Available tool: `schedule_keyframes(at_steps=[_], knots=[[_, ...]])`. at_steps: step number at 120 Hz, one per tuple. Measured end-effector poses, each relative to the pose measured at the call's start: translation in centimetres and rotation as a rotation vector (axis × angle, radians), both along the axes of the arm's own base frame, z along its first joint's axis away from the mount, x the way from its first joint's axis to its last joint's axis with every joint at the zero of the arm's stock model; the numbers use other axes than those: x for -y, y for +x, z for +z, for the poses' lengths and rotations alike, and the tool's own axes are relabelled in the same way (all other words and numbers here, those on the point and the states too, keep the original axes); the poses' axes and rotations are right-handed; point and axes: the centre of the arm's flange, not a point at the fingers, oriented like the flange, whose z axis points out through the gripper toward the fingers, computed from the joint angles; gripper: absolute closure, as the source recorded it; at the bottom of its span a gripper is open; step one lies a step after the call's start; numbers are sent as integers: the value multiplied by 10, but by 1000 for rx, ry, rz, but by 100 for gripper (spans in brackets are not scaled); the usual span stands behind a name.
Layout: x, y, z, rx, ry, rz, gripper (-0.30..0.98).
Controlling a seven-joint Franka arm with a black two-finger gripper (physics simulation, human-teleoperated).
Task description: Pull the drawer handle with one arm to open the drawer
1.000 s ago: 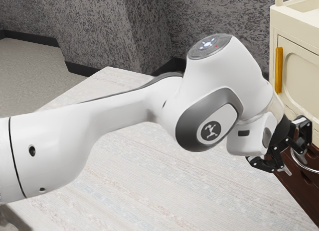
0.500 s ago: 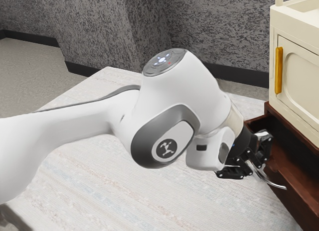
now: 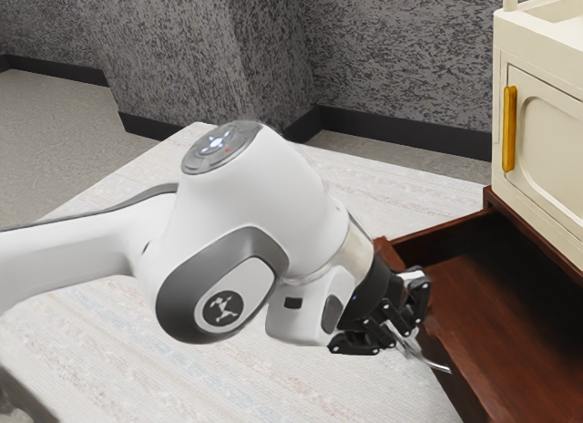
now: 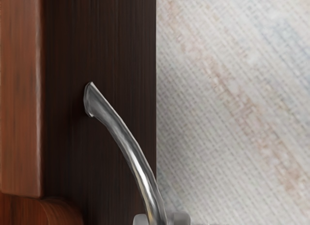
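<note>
The gripper [image 3: 404,335] is at the front of the brown drawer [image 3: 524,304], which stands pulled well out from under the cream cabinet. Its fingers are closed around the curved metal handle [image 3: 428,361]. In the wrist view, the handle [image 4: 135,154] arcs away from the dark drawer front [image 4: 106,40], and the gripper [image 4: 161,219] has a grey fingertip touching either side of it. The hand hides part of the handle in the exterior view.
The cream cabinet [image 3: 551,122], with a yellow handle [image 3: 509,129] on its door, rises above the drawer at the exterior view's right. A pale patterned surface [image 3: 264,386] lies under the arm. Grey walls [image 3: 392,58] stand behind.
My gripper has drawn back toward the exterior view's left and somewhat lower, with the handle. The drawer has slid far out from beneath the cabinet, baring its inside.
</note>
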Motion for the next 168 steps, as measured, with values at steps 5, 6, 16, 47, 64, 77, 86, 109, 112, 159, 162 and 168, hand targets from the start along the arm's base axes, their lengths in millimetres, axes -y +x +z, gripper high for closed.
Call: schedule_keyframes(at_steps=[5, 6, 16, 47, 64, 77, 86, 109, 112, 159, 162, 168], knots=[[-4, -5, 1, 0, -2, 1, 79], [-4, -6, 1, 0, -2, 1, 79], [-9, -16, 2, 2, -2, -1, 79], [-9, -28, 3, 5, -1, -24, 78], [-9, -34, 12, 17, -2, -32, 73], [-12, -38, 19, 22, -4, -34, 68], [-12, -40, 22, 22, -2, -36, 64], [-28, -33, 82, 64, -25, -13, 47], [-34, -28, 99, 70, -28, -1, 46], [-157, 65, 165, -255, 163, 378, 14], [-165, 64, 162, -282, 170, 411, 12], [-177, 62, 157, -329, 178, 476, 10]])
